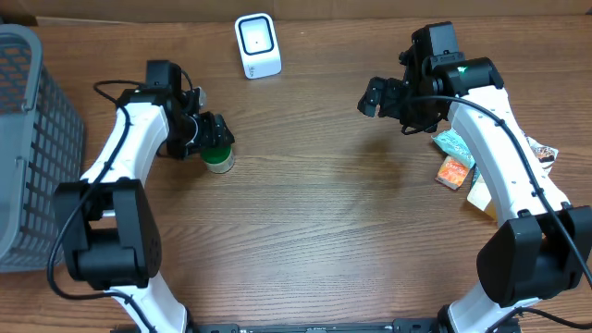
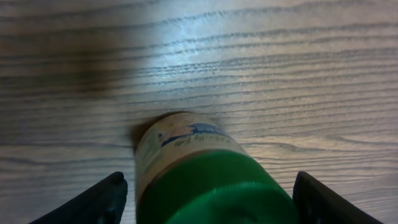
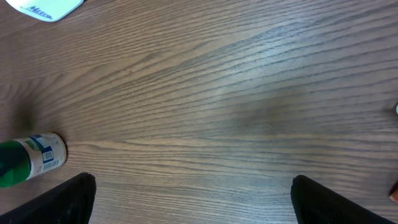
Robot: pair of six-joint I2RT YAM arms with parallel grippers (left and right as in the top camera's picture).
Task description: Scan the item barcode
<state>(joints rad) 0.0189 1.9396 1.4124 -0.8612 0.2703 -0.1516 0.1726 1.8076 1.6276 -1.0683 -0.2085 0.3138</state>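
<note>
A small bottle (image 1: 220, 159) with a green cap and a pale label stands on the wooden table at the left. My left gripper (image 1: 215, 141) is lowered over it and open. In the left wrist view the bottle (image 2: 199, 155) fills the space between the black fingers (image 2: 106, 198), with a narrow gap on each side. The white barcode scanner (image 1: 257, 44) stands at the back centre. My right gripper (image 1: 374, 96) hovers open and empty over bare table at the right. Its wrist view shows the bottle (image 3: 32, 160) far left and a corner of the scanner (image 3: 46, 7).
A grey mesh basket (image 1: 28, 139) occupies the left edge. Several small packets (image 1: 455, 171) lie under and beside the right arm near the right edge.
</note>
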